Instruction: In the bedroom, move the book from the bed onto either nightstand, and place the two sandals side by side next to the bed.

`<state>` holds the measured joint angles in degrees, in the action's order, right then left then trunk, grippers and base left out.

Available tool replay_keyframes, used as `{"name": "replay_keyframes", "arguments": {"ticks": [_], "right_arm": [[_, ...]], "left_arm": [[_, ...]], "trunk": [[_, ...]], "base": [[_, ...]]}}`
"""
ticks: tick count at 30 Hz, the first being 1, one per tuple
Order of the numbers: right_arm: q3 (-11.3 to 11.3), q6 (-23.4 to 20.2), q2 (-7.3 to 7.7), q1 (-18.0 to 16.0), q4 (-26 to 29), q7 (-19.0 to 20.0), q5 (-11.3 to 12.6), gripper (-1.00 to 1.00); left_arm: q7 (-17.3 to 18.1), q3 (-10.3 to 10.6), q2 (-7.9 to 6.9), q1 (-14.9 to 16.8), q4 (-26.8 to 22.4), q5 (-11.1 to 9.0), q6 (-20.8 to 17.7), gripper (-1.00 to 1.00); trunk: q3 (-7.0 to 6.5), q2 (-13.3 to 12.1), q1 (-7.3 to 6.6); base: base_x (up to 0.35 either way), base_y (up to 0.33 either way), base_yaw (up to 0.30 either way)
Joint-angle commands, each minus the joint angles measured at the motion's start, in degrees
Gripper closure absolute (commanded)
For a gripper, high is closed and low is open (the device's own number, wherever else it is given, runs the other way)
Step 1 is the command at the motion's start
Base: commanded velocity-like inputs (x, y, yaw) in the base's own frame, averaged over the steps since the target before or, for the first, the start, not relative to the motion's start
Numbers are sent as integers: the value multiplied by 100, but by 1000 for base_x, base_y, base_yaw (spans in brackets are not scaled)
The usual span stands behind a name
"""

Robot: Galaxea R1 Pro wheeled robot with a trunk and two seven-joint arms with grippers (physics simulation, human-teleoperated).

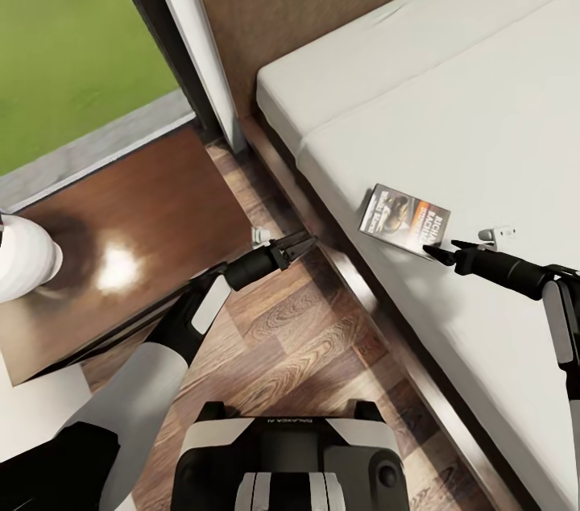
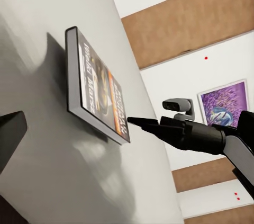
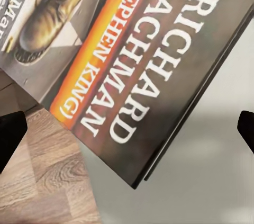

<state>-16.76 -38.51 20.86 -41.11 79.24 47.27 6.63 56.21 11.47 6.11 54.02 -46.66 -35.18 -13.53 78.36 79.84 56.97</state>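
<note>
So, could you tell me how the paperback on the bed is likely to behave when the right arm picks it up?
The paperback looks thin and small, so probably light. It sits raised off the mattress, leaving a gap beneath its edge; it may slide before lifting. A glossy-looking cover might slip between the right gripper's jaws.

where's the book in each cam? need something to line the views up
Head view: the book is raised above the bed near its floor-side edge, just ahead of the right gripper.
Left wrist view: the book seen edge-on, above the pale mattress, with the right gripper at its far edge.
Right wrist view: the book close up, cover lettering readable.
Shared landmark: the cover's orange band.
</note>
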Motion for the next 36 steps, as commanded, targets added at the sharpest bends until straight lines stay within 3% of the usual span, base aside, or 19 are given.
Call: {"name": "replay_keyframes", "arguments": {"ticks": [1, 7, 23, 36], "right_arm": [[-6, -43, 0, -2, 1, 1, 40, -100], [-12, -43, 5, -2, 3, 2, 40, -100], [-71, -41, 35, -2, 11, -24, 31, -100], [-66, -35, 27, -2, 9, -25, 31, -100]], "left_arm": [[6, 11, 1, 3, 2, -59, -61, -100], [5, 20, 25, 3, -11, -58, -54, -100], [-4, 48, 150, 3, -97, -51, -27, -100], [18, 25, 123, -6, -46, -71, -22, -100]], "trunk": [[21, 43, 23], [128, 284, 154], [128, 284, 154], [126, 284, 154]], "base": [[0, 0, 0], [0, 0, 0], [0, 0, 0], [0, 0, -9]]}}
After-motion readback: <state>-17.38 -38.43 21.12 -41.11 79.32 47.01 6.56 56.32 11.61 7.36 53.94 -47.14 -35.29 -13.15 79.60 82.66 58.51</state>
